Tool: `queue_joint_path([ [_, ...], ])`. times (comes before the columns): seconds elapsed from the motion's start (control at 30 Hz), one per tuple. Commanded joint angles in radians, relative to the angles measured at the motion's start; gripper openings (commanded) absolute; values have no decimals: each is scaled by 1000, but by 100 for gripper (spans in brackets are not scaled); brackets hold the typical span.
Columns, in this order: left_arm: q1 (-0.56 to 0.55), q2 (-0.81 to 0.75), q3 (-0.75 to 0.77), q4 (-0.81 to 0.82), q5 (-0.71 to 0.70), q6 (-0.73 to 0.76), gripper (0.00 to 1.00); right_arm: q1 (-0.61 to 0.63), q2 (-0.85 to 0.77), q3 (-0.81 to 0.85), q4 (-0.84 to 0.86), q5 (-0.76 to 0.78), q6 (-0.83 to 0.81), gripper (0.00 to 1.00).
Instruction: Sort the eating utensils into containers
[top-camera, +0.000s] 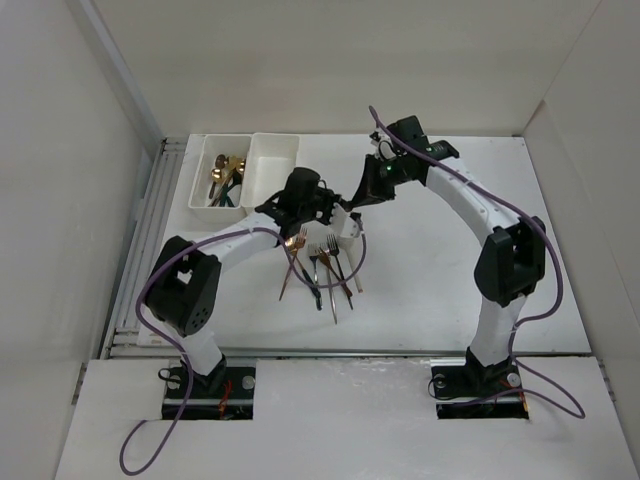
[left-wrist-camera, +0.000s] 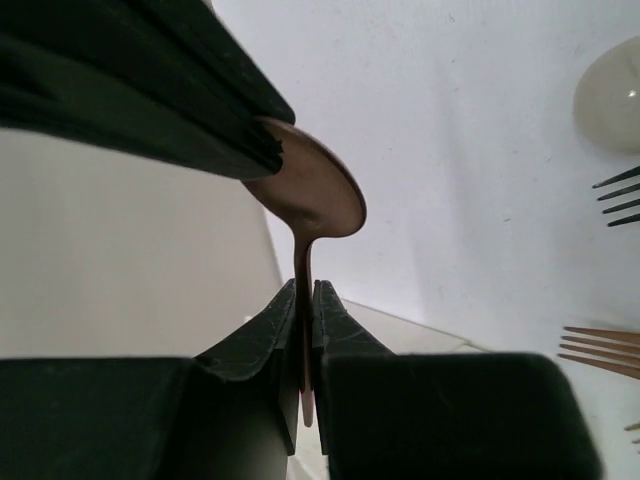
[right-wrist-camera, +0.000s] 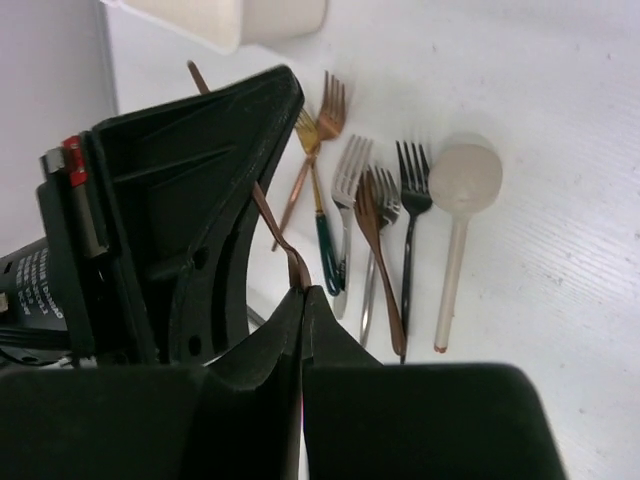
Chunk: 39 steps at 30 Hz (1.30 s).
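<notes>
Nearest the arm bases, a loose pile (top-camera: 322, 268) of utensils lay on the table (top-camera: 450, 290), handles toward the near edge. In the right wrist view it showed a copper fork (right-wrist-camera: 331, 98), a gold fork (right-wrist-camera: 308, 128) with a dark green handle, a silver fork (right-wrist-camera: 352, 162), a black fork (right-wrist-camera: 411, 165) and a white spoon (right-wrist-camera: 465, 175), lying side by side with some overlapping. Just beyond the pile the two grippers met above the table. The left gripper (left-wrist-camera: 305, 295) was clenched on the handle of a copper spoon (left-wrist-camera: 318, 195) just below its neck, with the bowl standing out past the fingertips. The bowl's far edge was tucked against a dark ribbed finger of the right gripper (right-wrist-camera: 305, 295), whose fingers were pressed tight on that end of the same spoon. From there the stem ran away behind the left gripper's black body, and the handle tip showed past it. The spoon hung in the air between both grippers, touching neither pile nor bin. Farthest off, at the table's far left, two white bins stood touching side by side. The outer bin (top-camera: 198, 172) held gold spoons (top-camera: 222, 168) and pieces with dark green handles. The inner bin (top-camera: 272, 162) stood just beyond the left gripper.
</notes>
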Motion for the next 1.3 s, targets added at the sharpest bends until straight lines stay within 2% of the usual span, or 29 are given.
queue_joint_path([
  [0.0,32,-80,113,-111,80,-262,0,-18,-16,29,91,-66,34,0],
  [0.03,41,-80,134,-152,121,-330,0,-18,-16,42,102,-76,34,2],
  [0.07,53,-80,181,-188,143,-363,0,-18,-16,61,102,-85,34,11],
  [0.13,62,-71,222,-274,180,-427,0,-18,-5,73,111,-104,34,41],
  [0.17,63,-71,237,-287,190,-507,0,-18,-5,73,111,-116,45,53],
  [0.23,90,-52,280,-330,215,-591,0,-29,-20,54,160,-125,80,68],
  [0.27,102,-52,295,-348,227,-631,0,-41,-31,37,183,-125,98,81],
  [0.3,116,-40,323,-365,239,-676,0,-61,-42,-3,206,-125,120,87],
  [0.43,228,-5,386,-437,313,-926,0,-105,-111,-110,323,-64,236,91],
  [0.47,260,18,400,-460,327,-1048,0,-105,-143,-131,323,-38,252,91],
  [0.6,467,99,482,-515,387,-1270,0,-105,-191,-190,323,71,264,94],
  [0.63,501,116,499,-525,387,-1309,0,-105,-191,-191,314,82,254,100],
  [0.73,588,182,570,-554,410,-1368,0,-105,-191,-191,283,96,211,100],
  [0.8,601,193,598,-563,410,-1353,0,-95,-181,-191,283,96,210,100],
  [0.93,648,218,598,-502,278,-1429,0,-86,-181,-169,245,123,180,100],
  [1.03,669,264,633,-502,64,-1477,0,-73,-181,-160,173,207,152,100],
  [1.07,678,303,647,-532,-14,-1477,9,-73,-169,-160,159,224,134,100],
  [1.13,678,340,680,-552,-38,-1448,36,-43,-152,-149,107,276,103,100],
  [1.2,678,382,694,-565,-70,-1448,51,-14,-106,-132,58,362,53,100],
  [1.23,678,382,703,-565,-70,-1437,62,25,-87,-111,32,396,34,100],
  [1.27,678,396,717,-575,-84,-1437,67,48,-53,-111,-8,430,19,100],
])
